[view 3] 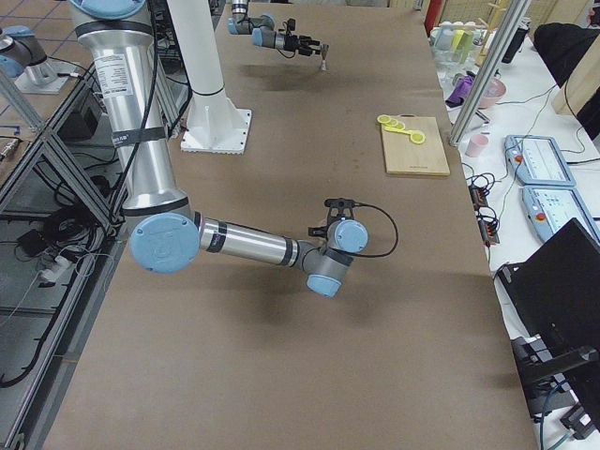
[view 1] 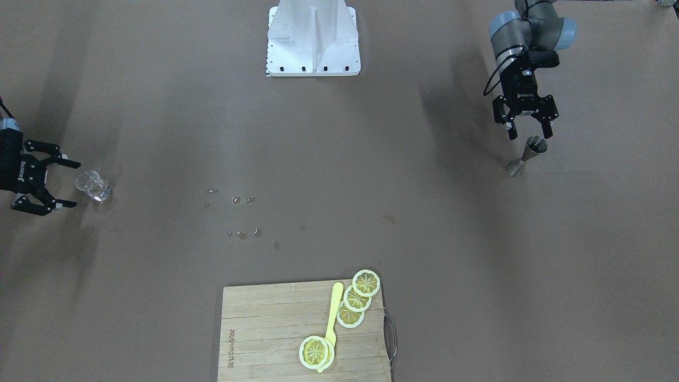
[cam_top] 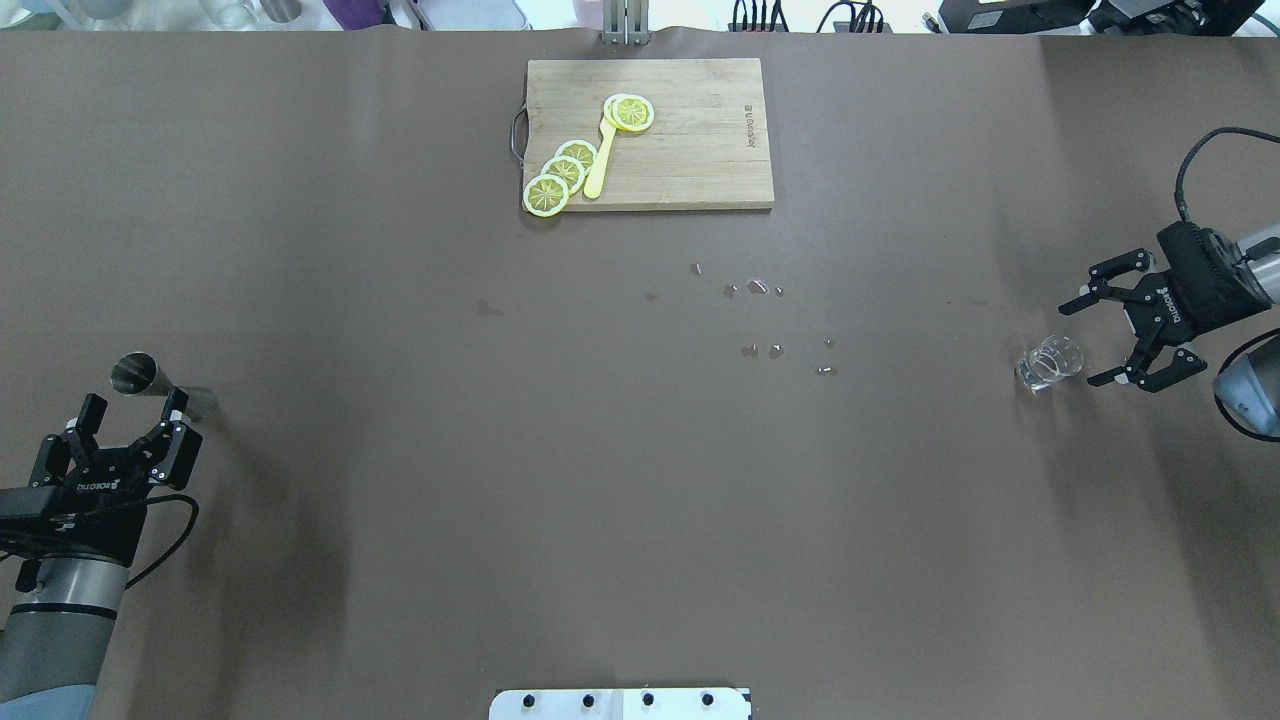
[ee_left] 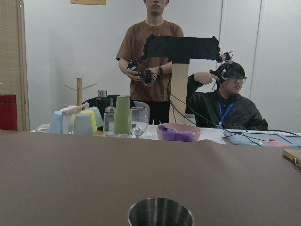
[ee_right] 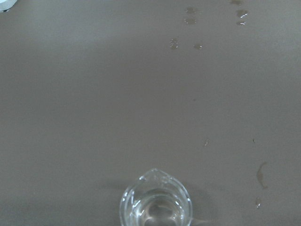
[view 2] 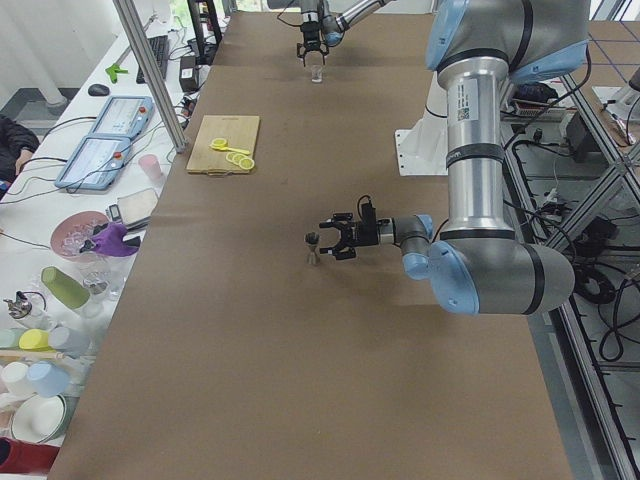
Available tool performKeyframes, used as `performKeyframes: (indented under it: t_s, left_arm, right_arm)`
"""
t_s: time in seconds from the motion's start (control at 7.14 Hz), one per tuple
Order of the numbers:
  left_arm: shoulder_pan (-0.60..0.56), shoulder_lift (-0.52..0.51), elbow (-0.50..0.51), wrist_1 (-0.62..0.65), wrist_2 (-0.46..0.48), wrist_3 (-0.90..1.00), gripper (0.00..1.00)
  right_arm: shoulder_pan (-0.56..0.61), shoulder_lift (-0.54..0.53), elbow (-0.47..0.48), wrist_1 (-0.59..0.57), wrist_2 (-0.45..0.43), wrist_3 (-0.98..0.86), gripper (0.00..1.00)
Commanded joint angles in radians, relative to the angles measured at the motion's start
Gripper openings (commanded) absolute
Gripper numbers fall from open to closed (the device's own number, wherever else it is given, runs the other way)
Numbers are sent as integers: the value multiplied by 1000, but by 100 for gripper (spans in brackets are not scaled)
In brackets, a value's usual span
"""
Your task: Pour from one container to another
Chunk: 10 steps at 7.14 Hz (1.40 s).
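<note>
Two spread tools we see: left tool (cam_top: 133, 404) near the upright jigger (cam_top: 135, 372), right tool (cam_top: 1082, 343) beside a glass (cam_top: 1048, 362), contents unclear.

- The left arm (view 2: 478, 130) and the right arm (view 3: 246, 246) are smooth silver-grey tubes with rounded pale blue joint caps.
- A white label (view 2: 463, 100) with black print sits on the left arm's upright tube.
- The left tool (view 1: 529, 133) is black, with two jointed fingers and white lettering on its body.
- The right tool (cam_top: 1082, 343) is the same black make, lettered in white.
- A thin black cable (cam_top: 1184, 175) loops off the right wrist; another does so at the left wrist.
- The base (view 1: 313, 37) is a white pedestal with a row of dark screws (view 1: 303, 69) along its edge.
</note>
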Motion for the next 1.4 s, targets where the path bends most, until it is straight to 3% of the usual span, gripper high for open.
performKeyframes:
  t_s: [0.0, 0.7, 1.26]
  left_arm:
    - [0, -8, 13, -1, -4, -17, 94]
    - [-12, -37, 40, 10, -61, -19, 94]
    - [-83, -91, 70, 14, -165, -17, 94]
  right_arm:
    - [0, 7, -7, 0, -11, -1, 100]
    - [-24, 10, -6, 0, -9, 2, 100]
    - [-46, 16, -18, -1, -15, 2, 100]
